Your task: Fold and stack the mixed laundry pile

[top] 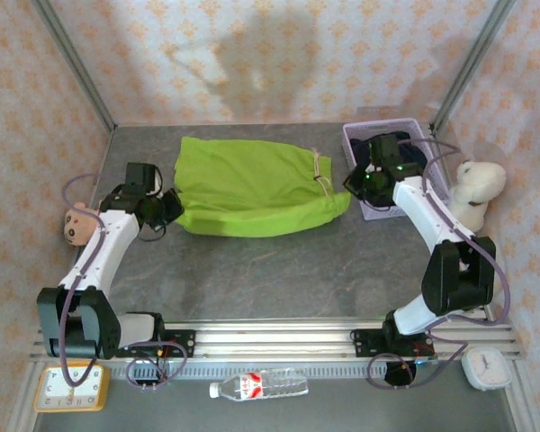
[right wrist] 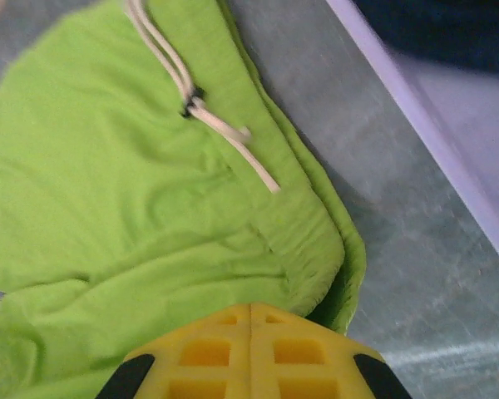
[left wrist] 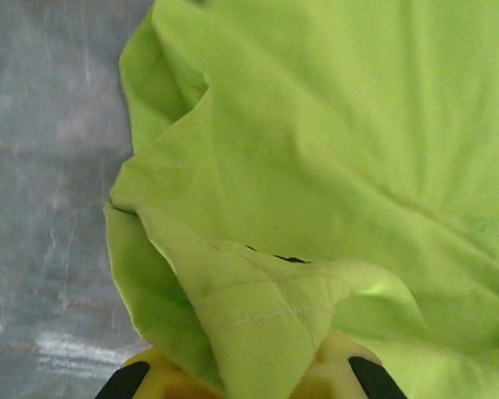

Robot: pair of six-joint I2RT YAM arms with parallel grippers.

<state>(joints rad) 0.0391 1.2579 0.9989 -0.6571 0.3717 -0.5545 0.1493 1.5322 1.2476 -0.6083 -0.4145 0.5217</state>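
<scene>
Grey worktop [top: 270, 270] carries the green garment [top: 252, 184], mid-rear between both arms, its near edge lifted off the table. Navy garment [right wrist: 449, 33] lies in the basket [top: 353, 144] at the far right. Left gripper [top: 168, 209] is clamped on the green garment's left edge, cloth bunched between its fingers. Right gripper [right wrist: 249, 320], fingers pressed together, meets the waistband corner near the drawstring [right wrist: 191, 91]; whether it pinches cloth is unclear.
</scene>
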